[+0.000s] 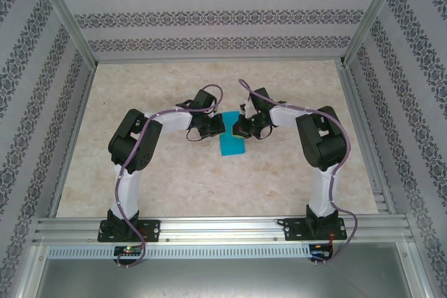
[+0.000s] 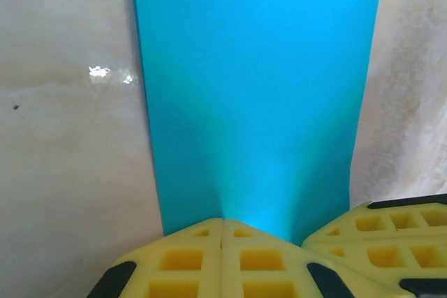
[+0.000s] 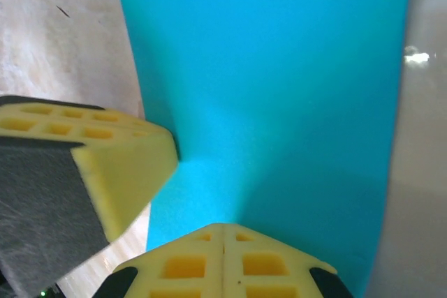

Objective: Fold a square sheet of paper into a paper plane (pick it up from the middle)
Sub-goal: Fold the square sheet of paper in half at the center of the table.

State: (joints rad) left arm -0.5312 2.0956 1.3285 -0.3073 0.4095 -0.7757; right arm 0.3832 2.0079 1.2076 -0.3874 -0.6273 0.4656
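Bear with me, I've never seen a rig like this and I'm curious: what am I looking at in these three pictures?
These are two robot arms bolted side by side at the near edge of a table. The wide picture comes from a fixed camera above and behind them. The other two come from a camera on each wrist, so the yellow fingers at the bottom belong to that arm's own hand. Between the arms is a narrow strip of blue paper. The left hand and the right hand are both shut, each with its fingertips on or just over the paper's face, close beside each other.
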